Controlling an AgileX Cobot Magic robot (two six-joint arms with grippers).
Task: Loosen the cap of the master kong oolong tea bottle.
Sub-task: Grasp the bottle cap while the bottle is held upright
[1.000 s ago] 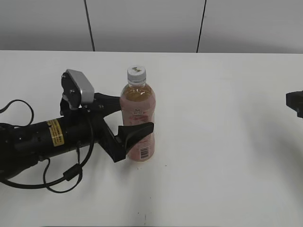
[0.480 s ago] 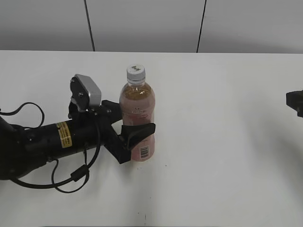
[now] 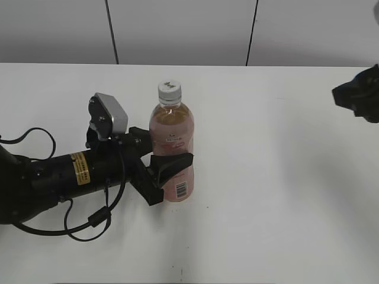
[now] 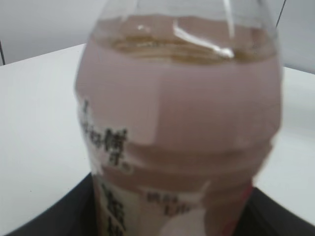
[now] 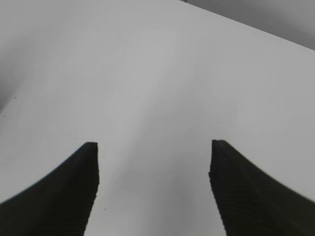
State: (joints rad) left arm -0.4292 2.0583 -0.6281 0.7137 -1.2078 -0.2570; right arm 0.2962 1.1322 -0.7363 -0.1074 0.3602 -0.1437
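Bottle of master kong oolong tea (image 3: 172, 152) stood upright on the white table (image 3: 278, 177), and its white cap (image 3: 169, 90) sat on top; the left gripper (image 3: 159, 155) had its black jaws shut around the pink label. The right gripper (image 5: 153, 189) hung far off at the right edge above bare table; its jaws were wide apart and held nothing.

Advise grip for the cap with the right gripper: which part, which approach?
Take the cap by its round side wall, coming straight down from above. The bottle stands upright with the left gripper clamped around its label, so the top is free. The right gripper is open, off at the right edge.
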